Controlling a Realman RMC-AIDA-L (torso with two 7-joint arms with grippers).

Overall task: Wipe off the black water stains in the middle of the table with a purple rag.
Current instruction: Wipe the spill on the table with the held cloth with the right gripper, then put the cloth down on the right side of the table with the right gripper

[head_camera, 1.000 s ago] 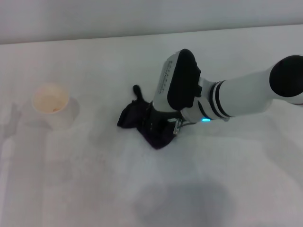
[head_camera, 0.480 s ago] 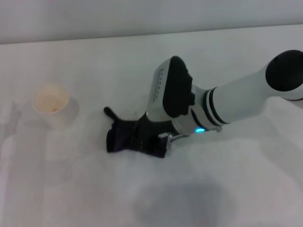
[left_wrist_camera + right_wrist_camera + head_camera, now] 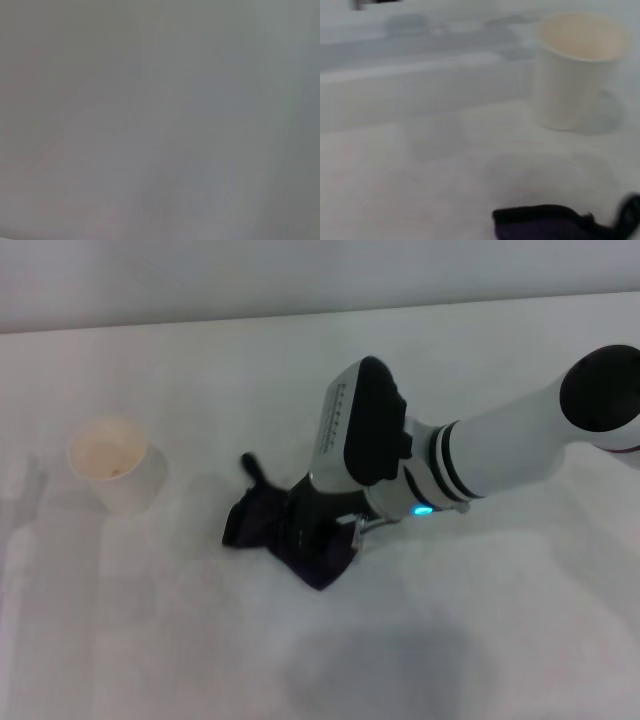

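Observation:
The purple rag [image 3: 270, 525] lies crumpled on the white table [image 3: 480, 630] near its middle, its small loop sticking out toward the far side. My right gripper [image 3: 325, 525] presses down on the rag's right part and is shut on it, mostly hidden under the white and black wrist. The right wrist view shows the rag's edge [image 3: 545, 225] low in front of the camera. The black water stains do not show; the rag and arm cover that spot. My left gripper is out of view, and its wrist view shows only plain grey.
A white paper cup [image 3: 110, 465] stands upright to the left of the rag, a short gap away, and appears again in the right wrist view [image 3: 580, 70]. The table's far edge meets a pale wall.
The right gripper dragged the rag a little to the left across the table and slightly nearer. The rag's loop swung with it. The cup has not moved.

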